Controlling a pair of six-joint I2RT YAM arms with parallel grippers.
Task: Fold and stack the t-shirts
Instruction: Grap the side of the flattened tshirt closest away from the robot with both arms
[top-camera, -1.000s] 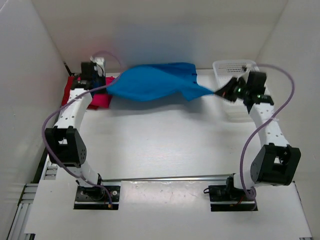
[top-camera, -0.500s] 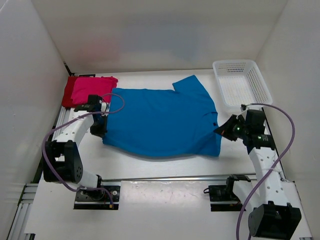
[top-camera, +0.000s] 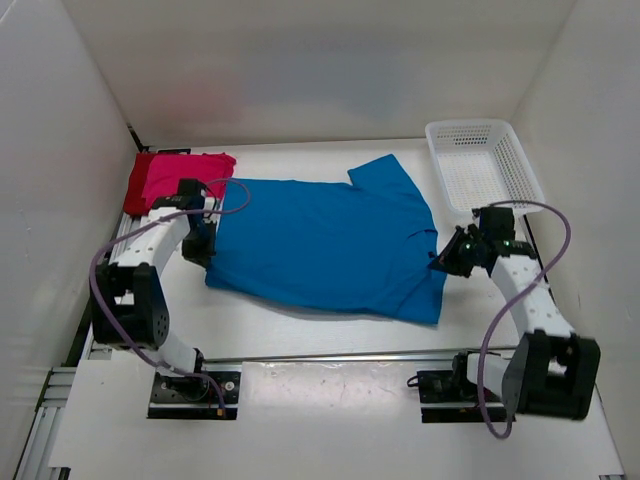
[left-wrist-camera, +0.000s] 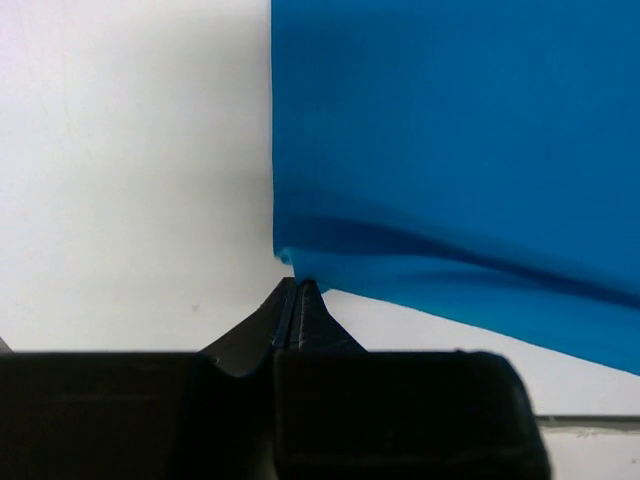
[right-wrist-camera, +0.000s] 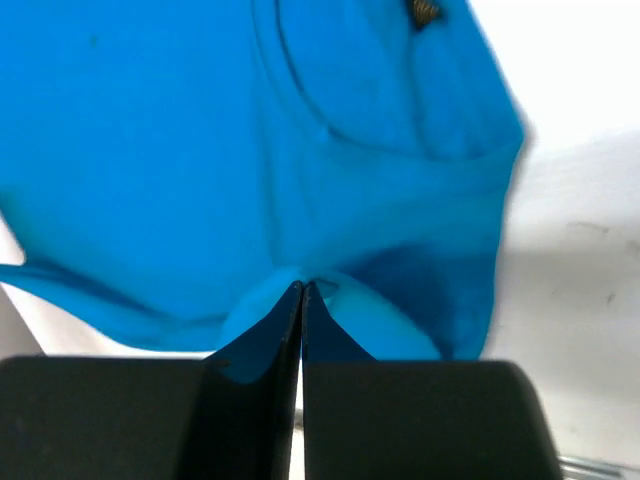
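Off the far left corner of the bright blue short-sleeved fabric t-shirt (top-camera: 320, 240), a soft dark red t-shirt (top-camera: 133, 186) lay folded on the white table (top-camera: 330, 340). A bright pink-magenta t-shirt (top-camera: 186, 171), also folded, was stacked on it and left only its left strip showing. The left gripper (top-camera: 203, 250) sat at the blue t-shirt's left edge. In the left wrist view its 2 black fingers (left-wrist-camera: 298, 290) were pressed together on the near left corner of the blue cloth (left-wrist-camera: 450, 150), which rose in a low ridge just ahead of the tips. The blue t-shirt lay spread almost flat, with 1 sleeve pointing to the far side. At its right edge the right gripper (top-camera: 438, 264) was likewise clamped. The right wrist view showed the fingertips (right-wrist-camera: 301, 292) pinching a small bunch of blue fabric (right-wrist-camera: 200, 150), with the collar seam beyond them. A white plastic mesh basket (top-camera: 470, 124) stood just past the blue t-shirt's far right corner, apart from the cloth.
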